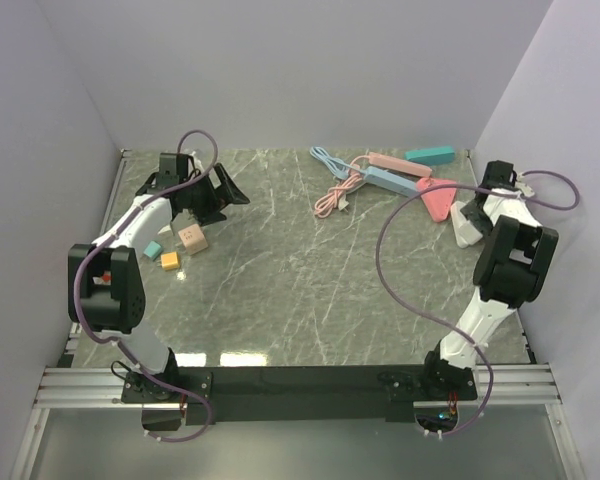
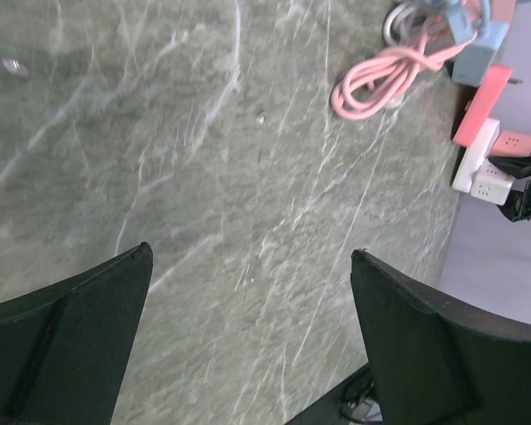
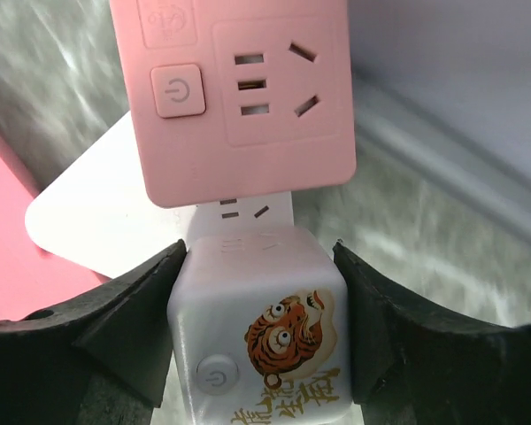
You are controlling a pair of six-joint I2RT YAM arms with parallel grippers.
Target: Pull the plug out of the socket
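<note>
Green marble desk (image 1: 300,290), lilac walls (image 1: 40,150) tight at nine and three, open stone mid-desk. Left claw (image 2: 250,257) gapes wide, empty; right claw (image 3: 258,252) pinches the plug (image 3: 257,336) at two o'clock.

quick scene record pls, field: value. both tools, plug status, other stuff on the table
left tool: open, above bare tabletop, holding nothing
right tool: fingers against both sides of the white tiger cube plug
plug status: sits in white power strip, not yet pulled off
other items: pink coiled cable at far side; small blocks near left tool
</note>
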